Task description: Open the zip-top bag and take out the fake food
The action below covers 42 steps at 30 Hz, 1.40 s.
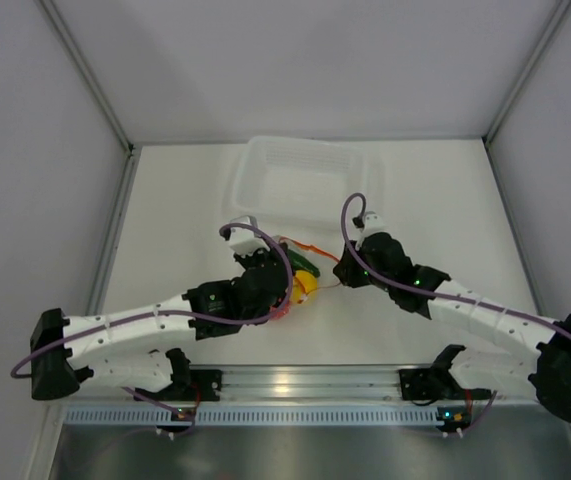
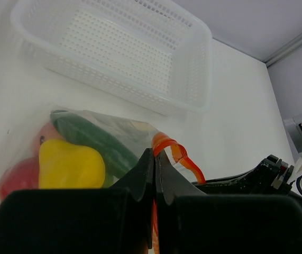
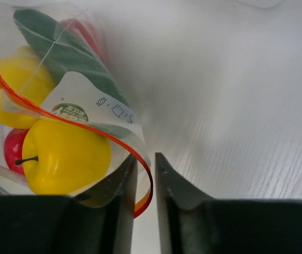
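Note:
The clear zip-top bag lies on the table between both grippers, holding the fake food: a yellow pepper, a dark green cucumber and a red piece. My left gripper is shut on the bag's orange-red zip strip. My right gripper stands with its jaws a little apart. The strip curls down into the gap against the left finger, not pinched. The bag mouth gapes there, showing a yellow apple, a red fruit and the cucumber.
A translucent white basket stands just behind the bag; its perforated wall shows in the left wrist view. White walls enclose the table on the left, right and back. The right arm is close beside my left gripper.

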### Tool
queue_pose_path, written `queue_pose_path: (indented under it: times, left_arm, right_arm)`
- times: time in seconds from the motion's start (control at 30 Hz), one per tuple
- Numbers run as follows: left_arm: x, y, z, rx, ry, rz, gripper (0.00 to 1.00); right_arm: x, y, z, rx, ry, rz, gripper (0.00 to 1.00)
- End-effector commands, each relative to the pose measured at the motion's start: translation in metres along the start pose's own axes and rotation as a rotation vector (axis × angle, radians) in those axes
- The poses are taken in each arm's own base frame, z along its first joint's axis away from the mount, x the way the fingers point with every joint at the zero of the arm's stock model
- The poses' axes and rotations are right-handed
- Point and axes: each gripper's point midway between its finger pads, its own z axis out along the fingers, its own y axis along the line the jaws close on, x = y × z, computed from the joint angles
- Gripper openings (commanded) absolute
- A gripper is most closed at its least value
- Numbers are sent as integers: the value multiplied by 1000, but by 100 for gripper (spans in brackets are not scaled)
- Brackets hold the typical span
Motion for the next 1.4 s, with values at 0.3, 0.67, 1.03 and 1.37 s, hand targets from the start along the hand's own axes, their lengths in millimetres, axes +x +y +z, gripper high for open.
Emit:
queue_pose_path:
  times: [0.3,0.67,1.03,1.37]
  left_arm:
    - [-12,14,-7,1,-36,-31,0]
    - [1,-34,-1,95,62,57,0]
    - [11,-70,-1,192,140,119,0]
    - [1,-74,-10,247,150,125,0]
  right_arm:
    - [-10,-82,-7,273,-32,14,4]
    - [-52,5,-38,-146,-126,-73,30]
    - [-53,75,-83,-456,-204,-305,22]
    - [-33,76,-49,-363,-178,-383,20]
